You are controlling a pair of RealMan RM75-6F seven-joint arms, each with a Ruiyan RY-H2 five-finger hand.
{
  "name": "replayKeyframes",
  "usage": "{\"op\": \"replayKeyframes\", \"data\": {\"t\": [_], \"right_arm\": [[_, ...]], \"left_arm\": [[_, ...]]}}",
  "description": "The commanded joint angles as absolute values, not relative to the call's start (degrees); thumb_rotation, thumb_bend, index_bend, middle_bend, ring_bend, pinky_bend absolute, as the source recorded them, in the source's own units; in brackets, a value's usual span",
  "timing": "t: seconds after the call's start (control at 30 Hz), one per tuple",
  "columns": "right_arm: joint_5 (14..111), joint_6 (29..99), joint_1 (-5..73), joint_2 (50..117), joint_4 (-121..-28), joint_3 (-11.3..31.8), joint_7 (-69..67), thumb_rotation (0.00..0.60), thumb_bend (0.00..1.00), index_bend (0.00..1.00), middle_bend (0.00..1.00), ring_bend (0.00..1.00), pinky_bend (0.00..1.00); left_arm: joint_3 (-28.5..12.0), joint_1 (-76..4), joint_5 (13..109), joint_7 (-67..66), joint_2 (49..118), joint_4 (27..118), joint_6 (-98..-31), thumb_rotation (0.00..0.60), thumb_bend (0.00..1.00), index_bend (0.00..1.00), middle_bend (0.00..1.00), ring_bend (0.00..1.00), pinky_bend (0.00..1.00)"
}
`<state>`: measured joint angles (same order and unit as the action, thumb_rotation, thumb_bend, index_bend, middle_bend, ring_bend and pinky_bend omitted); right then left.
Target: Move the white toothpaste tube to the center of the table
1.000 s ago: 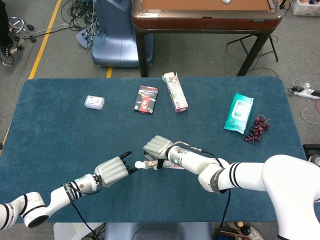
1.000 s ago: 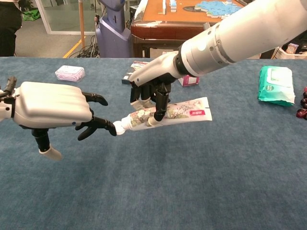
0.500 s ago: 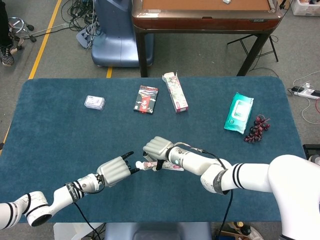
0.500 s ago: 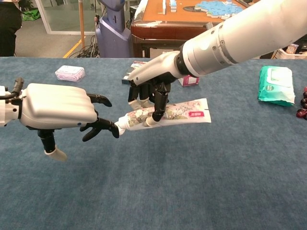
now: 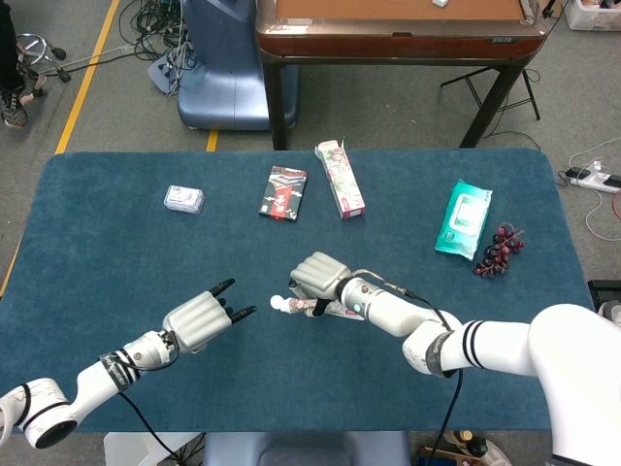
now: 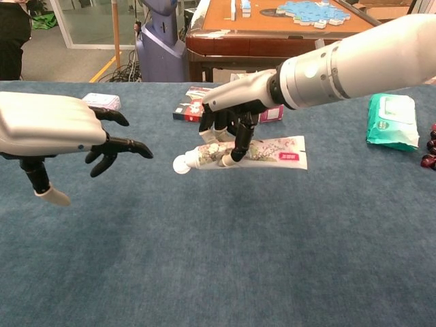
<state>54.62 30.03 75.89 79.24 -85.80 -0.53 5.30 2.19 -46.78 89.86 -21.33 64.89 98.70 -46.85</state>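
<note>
The white toothpaste tube point(image 6: 272, 150) with floral print is held up above the table's middle, cap point(image 6: 181, 164) pointing to the robot's left; in the head view the tube point(image 5: 335, 311) shows partly under the hand. My right hand point(image 6: 228, 129) point(image 5: 315, 280) grips the tube near its cap end, fingers curled down over it. My left hand point(image 6: 65, 129) point(image 5: 199, 320) hovers apart from the cap with fingers spread and nothing in it.
At the back of the blue table point(image 5: 116, 262) lie a small white packet point(image 5: 183, 199), a dark box point(image 5: 283, 191) and a long white box point(image 5: 341, 178). A green wipes pack point(image 5: 464, 217) and dark grapes point(image 5: 497, 250) sit at the right.
My left hand has drawn back to the left, away from the tube's cap it was touching. My right hand has shifted the tube slightly right and further from me.
</note>
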Motion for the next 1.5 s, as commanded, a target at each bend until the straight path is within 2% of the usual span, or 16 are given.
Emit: {"op": "replayKeyframes", "data": {"t": [0.03,0.33,0.5,0.6,0.83,0.93,1.13,1.33,1.5], "right_arm": [[55.8,30.9,74.6,80.4,-84.2,-0.4,5.6,0.600,1.00,1.00,0.80,0.70,0.44],[58.3,31.7,72.1,84.6,-80.0,-0.7,7.6,0.600,1.00,0.92,0.71,0.57,0.40],[59.3,32.5,71.0,86.1,-78.8,-0.3,8.8,0.600,0.99,0.74,0.61,0.51,0.37],[59.0,33.1,70.9,86.1,-78.7,-0.3,10.9,0.600,0.84,0.59,0.52,0.45,0.36],[55.8,36.8,70.2,84.6,-82.0,0.7,16.1,0.600,0.32,0.13,0.23,0.23,0.28],[54.7,39.5,69.5,82.6,-85.2,1.3,18.0,0.600,0.19,0.03,0.14,0.19,0.27],[53.6,46.5,66.1,76.0,-93.1,2.1,20.8,0.600,0.09,0.00,0.11,0.17,0.27],[54.4,55.9,59.2,67.7,-100.3,1.1,21.6,0.600,0.09,0.00,0.12,0.17,0.27],[56.5,62.8,51.4,60.0,-104.8,-1.6,20.0,0.600,0.09,0.00,0.15,0.17,0.27]], "left_arm": [[2.2,-45.7,89.0,-20.9,63.6,99.4,-47.9,0.600,0.11,0.07,0.51,0.47,0.03],[3.0,-43.3,88.0,-20.8,61.0,101.0,-49.6,0.600,0.11,0.07,0.51,0.47,0.03],[3.0,-42.4,87.8,-20.9,60.6,101.6,-50.3,0.600,0.11,0.07,0.51,0.47,0.03],[3.0,-42.1,87.8,-20.9,60.4,101.6,-50.4,0.600,0.11,0.07,0.51,0.47,0.03],[2.9,-41.3,87.7,-20.4,60.4,101.7,-50.9,0.600,0.11,0.07,0.51,0.47,0.03],[2.7,-40.8,87.4,-19.9,60.3,101.6,-51.4,0.600,0.11,0.07,0.51,0.46,0.03],[2.2,-38.9,86.3,-17.9,60.2,101.3,-53.9,0.600,0.11,0.07,0.51,0.46,0.03],[1.3,-35.0,83.4,-17.1,60.2,100.4,-59.2,0.600,0.11,0.07,0.50,0.46,0.03],[0.3,-30.6,79.2,-15.5,60.2,99.5,-64.6,0.600,0.11,0.08,0.50,0.45,0.03]]}}
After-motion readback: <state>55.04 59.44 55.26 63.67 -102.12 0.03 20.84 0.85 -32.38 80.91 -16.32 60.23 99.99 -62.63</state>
